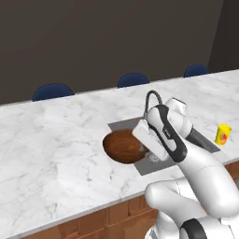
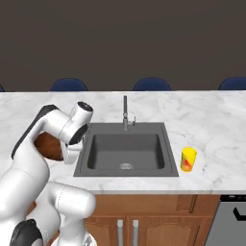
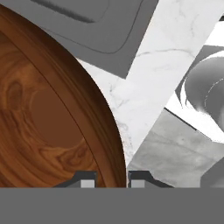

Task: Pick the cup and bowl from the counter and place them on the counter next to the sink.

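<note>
Pinching bowl [image 3: 48, 118] rim, fingers [image 3: 87, 180]

The left base view looked from behind and left of the arm, down across the counter [image 1: 56, 135] toward the sink [image 1: 205, 142]. The right base view faced the same sink [image 2: 126, 151] squarely from the other side. The hand view sat close above the bowl [image 3: 43, 118], its rim and a sink corner [image 3: 100, 30] shared with both.
</note>
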